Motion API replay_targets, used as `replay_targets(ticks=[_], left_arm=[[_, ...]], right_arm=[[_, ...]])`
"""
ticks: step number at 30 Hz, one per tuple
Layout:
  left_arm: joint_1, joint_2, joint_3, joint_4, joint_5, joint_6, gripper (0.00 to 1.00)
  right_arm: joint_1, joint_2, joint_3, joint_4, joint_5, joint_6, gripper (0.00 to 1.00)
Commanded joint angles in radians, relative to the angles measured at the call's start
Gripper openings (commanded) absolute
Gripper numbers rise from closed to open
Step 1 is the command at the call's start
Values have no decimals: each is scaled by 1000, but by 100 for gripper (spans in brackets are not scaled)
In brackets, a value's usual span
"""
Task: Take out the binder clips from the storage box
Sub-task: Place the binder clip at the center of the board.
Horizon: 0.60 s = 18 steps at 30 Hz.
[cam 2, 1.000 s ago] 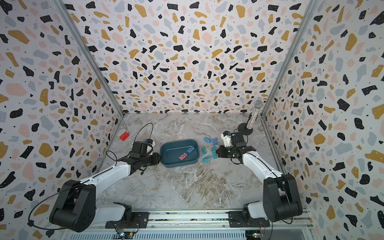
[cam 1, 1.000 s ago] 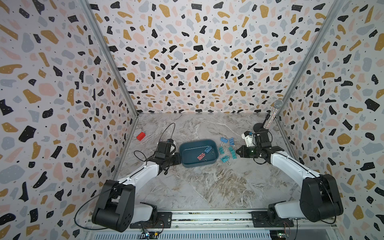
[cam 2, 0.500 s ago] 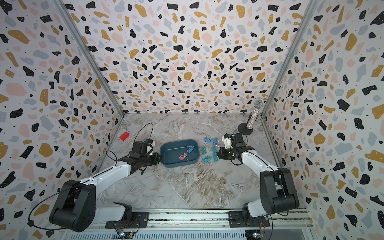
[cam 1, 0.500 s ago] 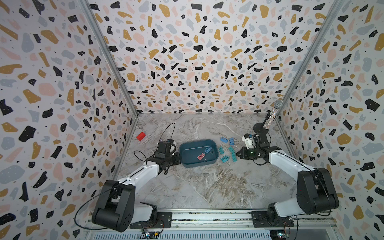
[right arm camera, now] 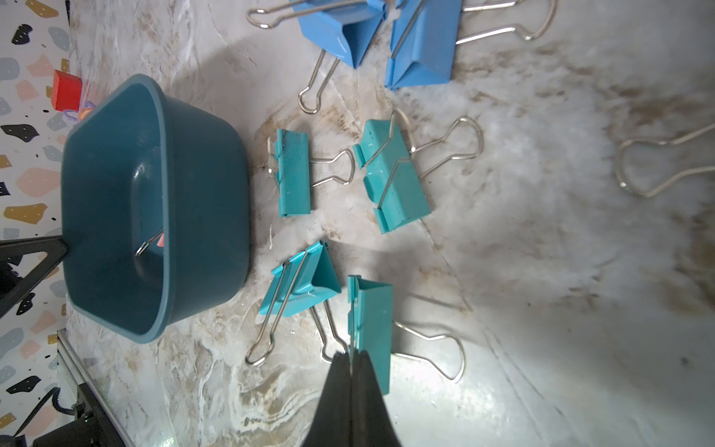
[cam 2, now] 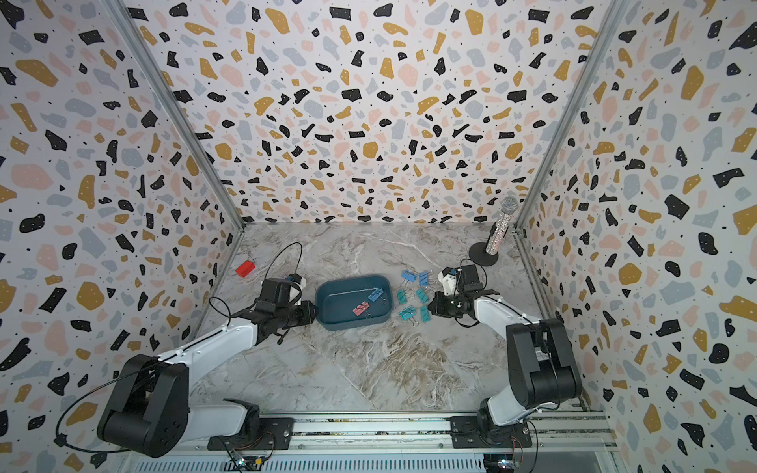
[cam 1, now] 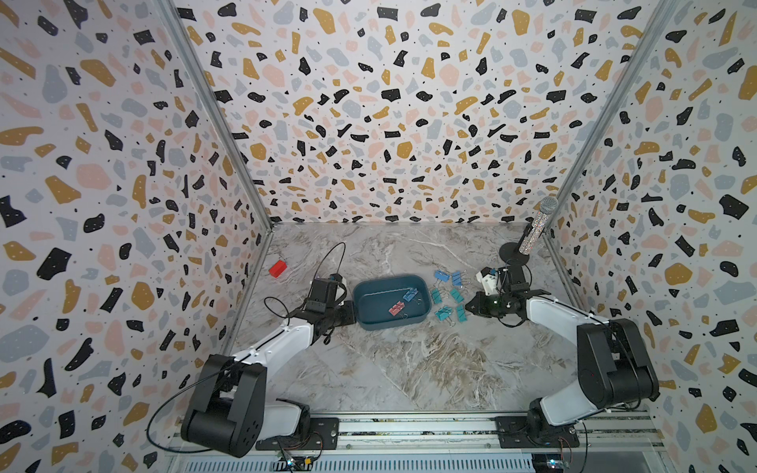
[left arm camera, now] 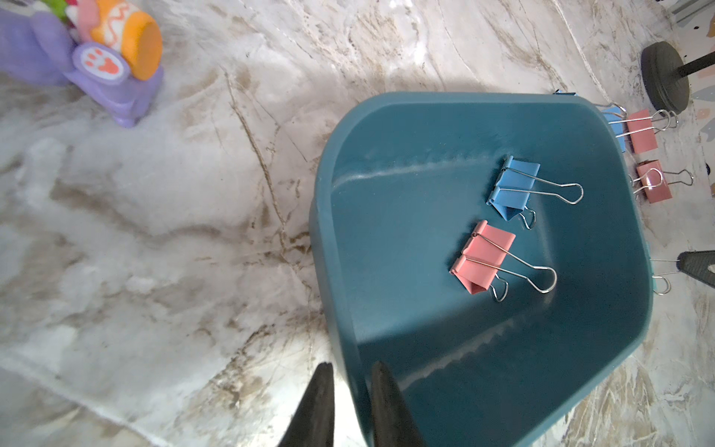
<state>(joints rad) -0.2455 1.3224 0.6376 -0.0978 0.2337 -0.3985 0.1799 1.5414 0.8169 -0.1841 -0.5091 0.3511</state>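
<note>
Room: terrazzo-print walls on three sides, a marble tabletop below, two arms reaching in from the near edge.
Just changed: the right arm's elbow has swung in toward the middle over the last second, while its tip has hardly shifted. The storage box and what is in it lie as before.
Meaning: I'd judge a drop-off is finishing, with no new clip out yet. A blue clip and a pink clip remain inside.
Clips already out: loose binder clips, blue and teal, just right of the box.
Right gripper: pressed shut, tips touching the nearest teal clip. Whether they pinch its wire, I cannot tell. The boxed pair lies to its left, past the box wall.
Left gripper: narrow, clamped across the box's left rim, one finger inside and one outside.
</note>
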Motion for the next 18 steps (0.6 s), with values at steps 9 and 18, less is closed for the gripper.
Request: replay_targets(ticks=[9, 18], left_arm=[[-4, 6, 9, -5, -14, 20, 21], [-4, 5, 8, -6, -14, 20, 21]], right_arm=[[-15, 27, -5, 19, -20, 3, 4], [-21, 37, -6, 15, -22, 0, 18]])
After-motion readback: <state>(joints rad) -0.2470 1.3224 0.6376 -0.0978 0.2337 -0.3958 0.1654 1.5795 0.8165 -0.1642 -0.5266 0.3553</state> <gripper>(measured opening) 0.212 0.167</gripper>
